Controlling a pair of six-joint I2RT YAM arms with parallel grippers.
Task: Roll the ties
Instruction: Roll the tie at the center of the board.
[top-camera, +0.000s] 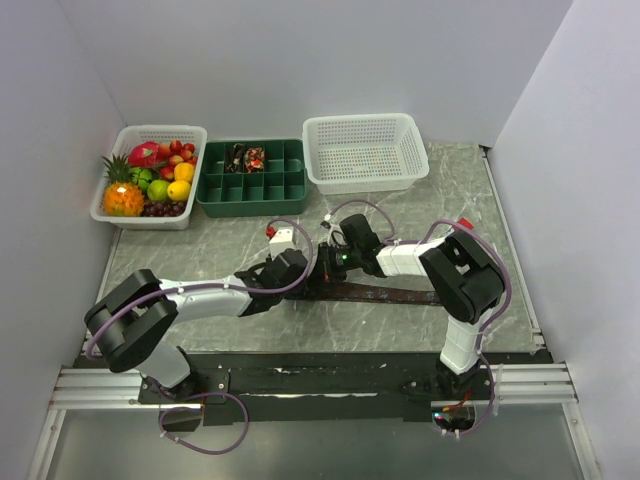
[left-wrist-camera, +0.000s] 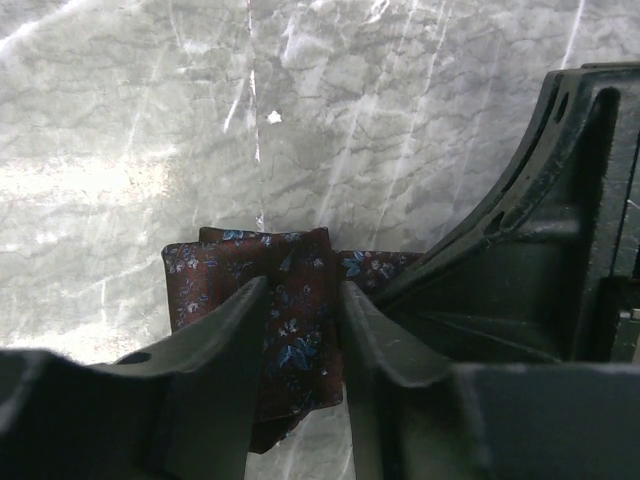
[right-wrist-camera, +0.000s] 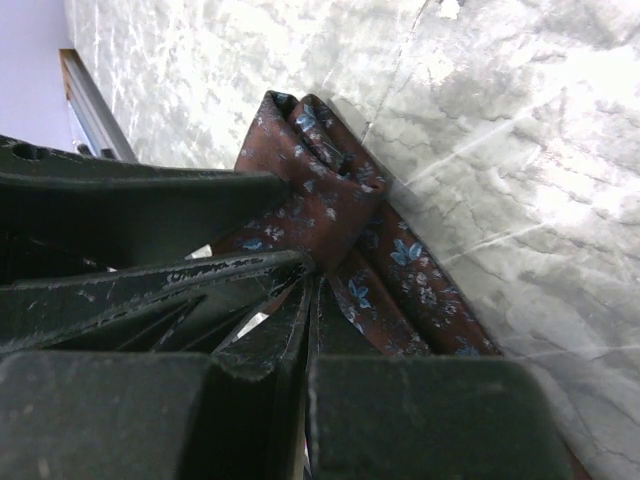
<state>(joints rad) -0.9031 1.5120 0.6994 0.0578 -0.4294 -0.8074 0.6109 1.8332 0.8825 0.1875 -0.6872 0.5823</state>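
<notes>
A dark brown-red tie with small blue flowers lies stretched across the table's middle, running right from where both grippers meet. My left gripper is closing on the tie's folded end, with fabric between its nearly closed fingers. My right gripper is shut on the same folded end, pinching it at its fingertips. The two grippers touch or nearly touch over the fold. Two rolled ties sit in compartments of the green tray.
A white basket of fruit stands at the back left. An empty white basket stands at the back right. Walls close in both sides.
</notes>
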